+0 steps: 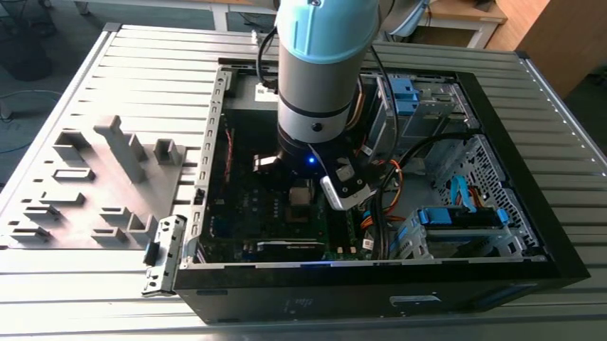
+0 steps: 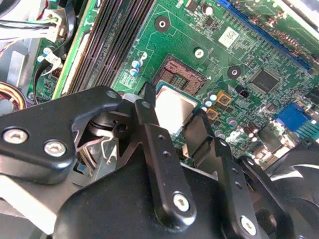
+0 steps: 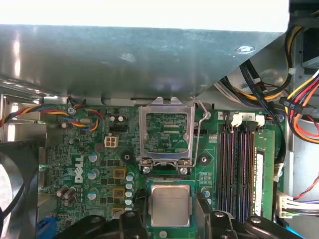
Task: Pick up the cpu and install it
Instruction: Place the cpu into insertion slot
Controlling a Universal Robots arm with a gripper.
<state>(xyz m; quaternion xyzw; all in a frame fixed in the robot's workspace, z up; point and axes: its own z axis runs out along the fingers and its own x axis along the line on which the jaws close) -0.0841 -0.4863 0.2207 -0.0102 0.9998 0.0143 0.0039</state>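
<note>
Slatted metal table [image 1: 114, 64] carried an open PC case [image 1: 379, 295] lying on its side. A grey fixture block [image 1: 104, 177] sat on the exterior view's left. The arm [image 1: 318, 85] reached straight down into the middle of the case, over the motherboard [image 3: 89, 164]. The socket bracket [image 3: 144, 134] was flipped open on the far side of the socket, lever out, so the path down looked clear.

In both wrist views the cpu [image 3: 170, 204] sat silver face up between the memory slots [image 3: 239, 169] and a row of capacitors. The tool [image 2: 174, 112] was opening at about chip width, one finger on each opposite edge, starting to let go of the cpu. I couldn't tell whether the chip was seated or hanging just above the socket.

My read is placement. To do it well:
- keep the chip dead level
- square it to the socket frame
- go straight down with no sideways slide over the contacts
- use light force only
</note>
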